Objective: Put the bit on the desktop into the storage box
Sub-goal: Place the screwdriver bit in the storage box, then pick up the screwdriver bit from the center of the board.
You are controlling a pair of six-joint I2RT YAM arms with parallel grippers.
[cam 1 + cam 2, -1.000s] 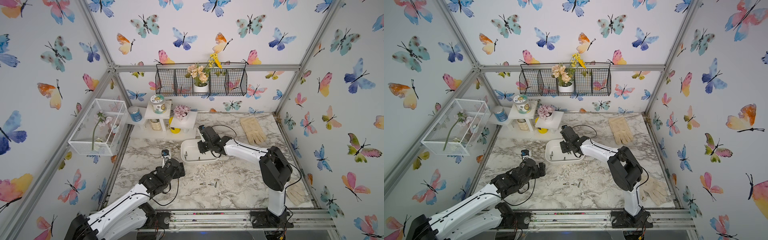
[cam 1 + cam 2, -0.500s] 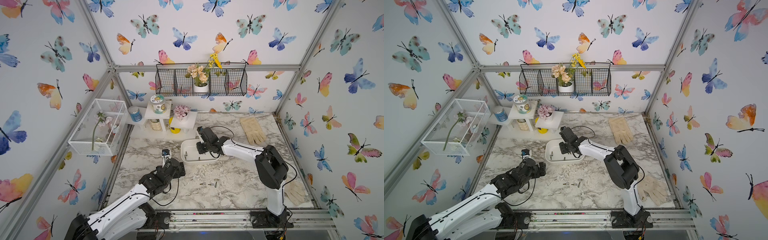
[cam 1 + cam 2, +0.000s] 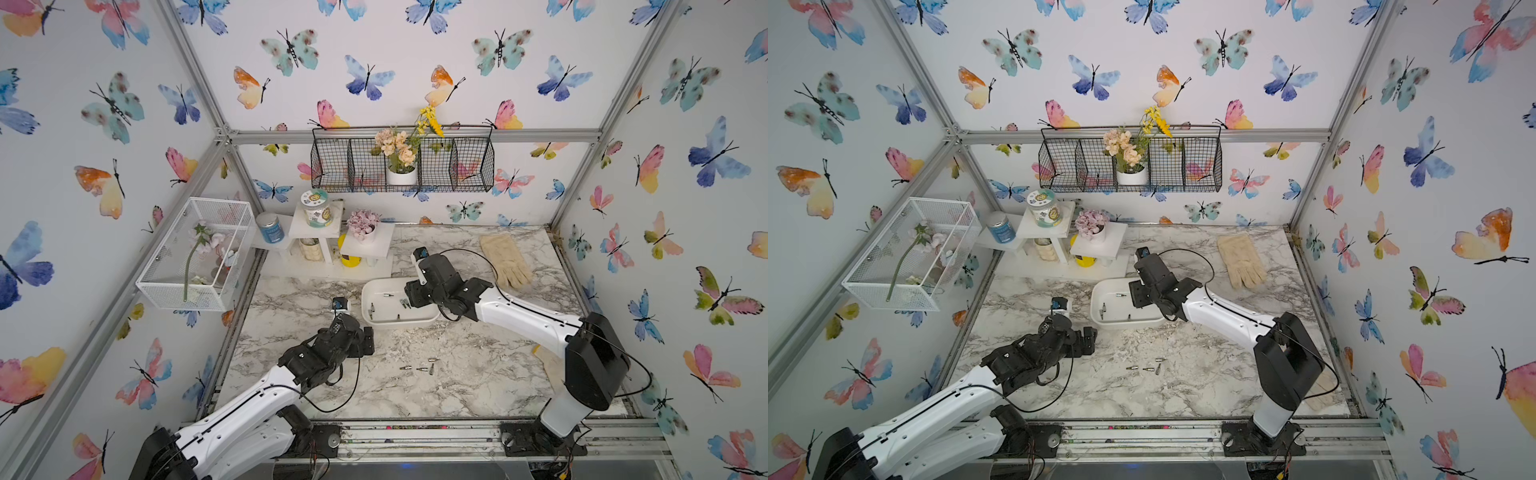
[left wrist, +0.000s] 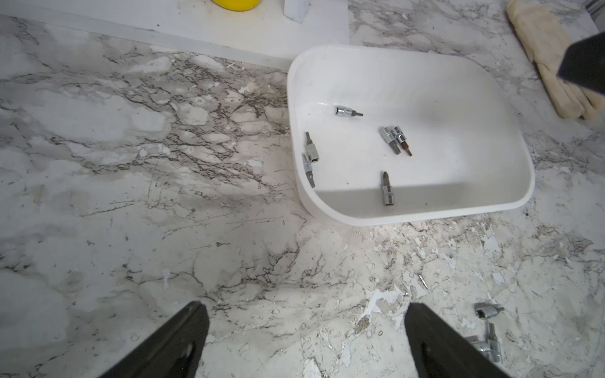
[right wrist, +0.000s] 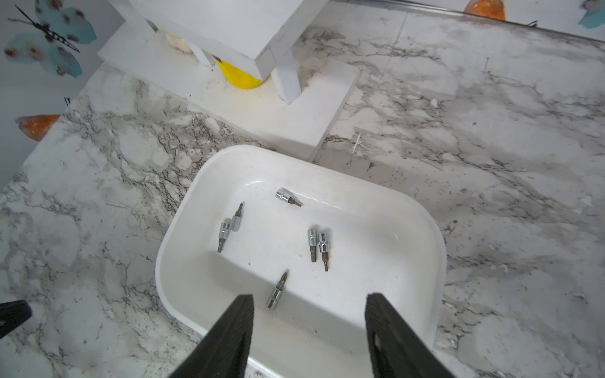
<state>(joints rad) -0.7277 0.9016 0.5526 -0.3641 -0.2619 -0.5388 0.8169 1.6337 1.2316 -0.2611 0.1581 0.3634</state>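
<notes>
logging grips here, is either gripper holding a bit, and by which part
Nothing is held: right gripper open over the storage box, left gripper open above the desktop, both empty.

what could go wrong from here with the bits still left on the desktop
1. The four loose bits lie bunched on the desktop; a grab may pinch two or flick one away.
2. The right tool hangs open just above the storage box; pulling back could nudge its rim.
3. The left tool sits open beside the box; both arms reaching for the bits could clash.
</notes>
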